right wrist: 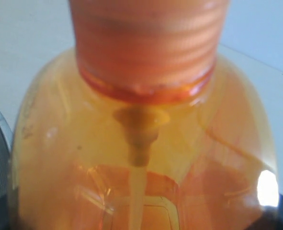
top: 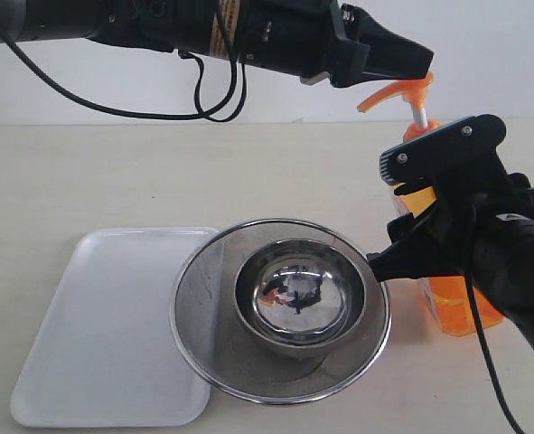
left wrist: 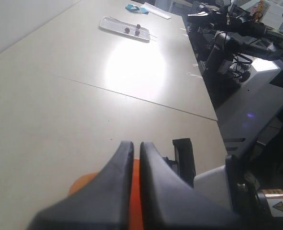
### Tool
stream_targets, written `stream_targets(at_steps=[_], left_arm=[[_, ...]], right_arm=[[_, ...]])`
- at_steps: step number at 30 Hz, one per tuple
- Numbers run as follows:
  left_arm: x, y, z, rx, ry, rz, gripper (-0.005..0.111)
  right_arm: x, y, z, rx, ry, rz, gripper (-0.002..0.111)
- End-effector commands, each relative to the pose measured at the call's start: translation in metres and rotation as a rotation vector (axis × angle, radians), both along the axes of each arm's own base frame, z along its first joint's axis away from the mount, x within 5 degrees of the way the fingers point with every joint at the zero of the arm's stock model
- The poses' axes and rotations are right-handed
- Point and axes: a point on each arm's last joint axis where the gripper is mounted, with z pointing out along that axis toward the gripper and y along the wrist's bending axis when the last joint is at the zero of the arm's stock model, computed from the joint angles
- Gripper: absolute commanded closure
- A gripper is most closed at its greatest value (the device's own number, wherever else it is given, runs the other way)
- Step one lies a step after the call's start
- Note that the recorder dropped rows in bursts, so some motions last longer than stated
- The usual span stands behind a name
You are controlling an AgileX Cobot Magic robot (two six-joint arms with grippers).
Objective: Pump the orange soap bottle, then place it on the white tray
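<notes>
The orange soap bottle (top: 456, 303) stands upright at the right of the table, beside the strainer. Its orange pump head (top: 395, 93) is raised on the white stem. My right gripper (top: 388, 217) holds the bottle's body, one finger high and one low. The right wrist view is filled by the bottle's shoulder and neck (right wrist: 141, 120). My left gripper (top: 420, 61) reaches across from the left, shut, with its tips just over the pump head. In the left wrist view the left gripper (left wrist: 132, 143) has its jaws nearly together, and the pump head (left wrist: 81, 184) shows under them. The white tray (top: 104, 325) lies at the front left.
A round steel mesh strainer (top: 183, 303) holding a steel bowl (top: 298, 294) sits between the tray and the bottle, overlapping the tray's right edge. In the left wrist view a far tray (left wrist: 124, 28) with small items and other robot equipment (left wrist: 237, 52) show beyond the table.
</notes>
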Motion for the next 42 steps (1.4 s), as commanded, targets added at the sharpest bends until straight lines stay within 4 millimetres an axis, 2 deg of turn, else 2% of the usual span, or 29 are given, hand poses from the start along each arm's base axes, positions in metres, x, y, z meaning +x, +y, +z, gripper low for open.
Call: stream_targets(at_steps=[1, 11, 15, 31, 42], left_arm=[[0.0, -0.003, -0.016, 0.062, 0.006, -0.018, 0.102], [0.0, -0.003, -0.017, 0.064, 0.011, -0.021, 0.102], [-0.003, -0.001, -0.034, 0.092, 0.049, -0.021, 0.102], [-0.002, -0.001, -0.056, 0.123, 0.094, -0.025, 0.102], [-0.002, -0.001, -0.058, 0.127, 0.098, -0.023, 0.102]], right_arm=[[0.001, 0.002, 0.002, -0.023, -0.016, 0.031, 0.109], [0.001, 0.002, 0.002, -0.023, -0.016, 0.031, 0.109], [0.001, 0.002, 0.002, -0.023, -0.016, 0.031, 0.109], [0.001, 0.002, 0.002, -0.018, -0.016, 0.029, 0.109], [0.001, 0.002, 0.002, -0.016, -0.015, 0.029, 0.109]])
